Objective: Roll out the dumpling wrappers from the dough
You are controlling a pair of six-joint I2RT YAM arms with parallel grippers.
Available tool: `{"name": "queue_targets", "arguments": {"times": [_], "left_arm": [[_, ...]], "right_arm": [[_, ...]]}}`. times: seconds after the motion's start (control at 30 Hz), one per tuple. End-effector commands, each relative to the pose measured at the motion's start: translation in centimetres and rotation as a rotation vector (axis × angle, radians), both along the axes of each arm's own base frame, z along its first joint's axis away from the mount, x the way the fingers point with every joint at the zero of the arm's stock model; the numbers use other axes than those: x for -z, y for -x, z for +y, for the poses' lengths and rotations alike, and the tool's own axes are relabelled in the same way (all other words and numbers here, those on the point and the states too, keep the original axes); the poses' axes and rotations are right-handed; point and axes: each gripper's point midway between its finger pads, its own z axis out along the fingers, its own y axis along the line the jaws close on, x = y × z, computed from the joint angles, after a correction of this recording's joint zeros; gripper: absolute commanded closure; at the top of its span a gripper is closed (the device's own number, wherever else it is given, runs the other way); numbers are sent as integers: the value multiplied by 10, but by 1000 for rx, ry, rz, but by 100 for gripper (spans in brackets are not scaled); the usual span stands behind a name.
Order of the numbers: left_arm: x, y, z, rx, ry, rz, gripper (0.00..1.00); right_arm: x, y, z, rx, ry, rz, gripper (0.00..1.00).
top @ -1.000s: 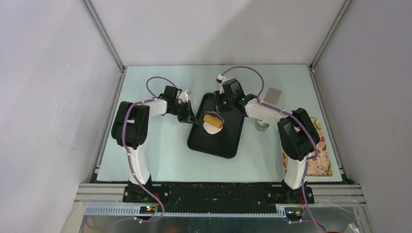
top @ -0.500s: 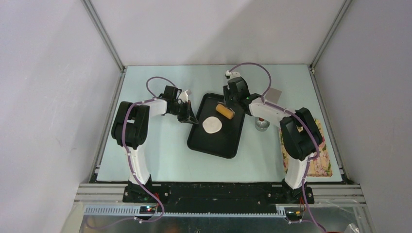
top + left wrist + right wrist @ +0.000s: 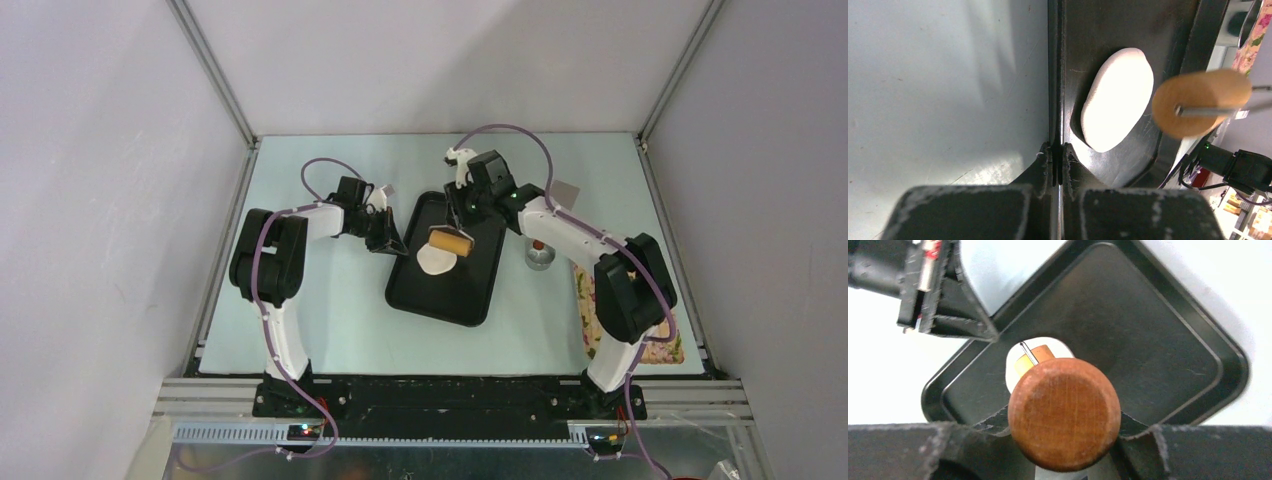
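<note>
Wooden roller (image 3: 449, 241), clamped in my right gripper (image 3: 1064, 440), hovers above the dough (image 3: 1115, 100) edge; left gripper (image 3: 1058, 150) pinches the tray (image 3: 1057, 75) rim. Excess pressure could tear dough or shift tray.

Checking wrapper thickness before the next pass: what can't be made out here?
Top view: the rolling pin covers the far edge of the dough; contact unclear.
Right wrist view: the pin's handle hides most of the dough.
Left wrist view: the rolling pin is blurred.
Top view: the steel cup sits partly under the right arm; contents unseen.
</note>
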Motion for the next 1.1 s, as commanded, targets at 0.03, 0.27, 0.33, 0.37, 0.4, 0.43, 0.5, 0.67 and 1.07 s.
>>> {"name": "queue_targets", "arguments": {"times": [0.03,0.27,0.33,0.37,0.4,0.43,0.5,0.67,1.07], "left_arm": [[27,17,19,-27,-90,108,100],[26,18,19,-23,-88,106,100],[25,17,19,-24,-85,104,100],[25,17,19,-23,-85,104,100],[25,17,19,-23,-85,104,100],[25,17,19,-23,-84,105,100],[26,18,19,-22,-83,106,100],[25,17,19,-23,-82,105,100],[25,18,19,-23,-82,107,100]], "right_arm": [[-15,26,41,-132,-93,31,100],[39,24,32,-83,-119,147,100],[56,20,17,-34,-92,171,100],[62,19,12,-18,-81,180,100],[72,20,1,10,-59,195,100],[77,20,-4,24,-46,200,100],[90,23,-18,59,-7,211,100],[112,27,-39,129,62,238,100],[132,20,-71,241,167,247,100]]}}
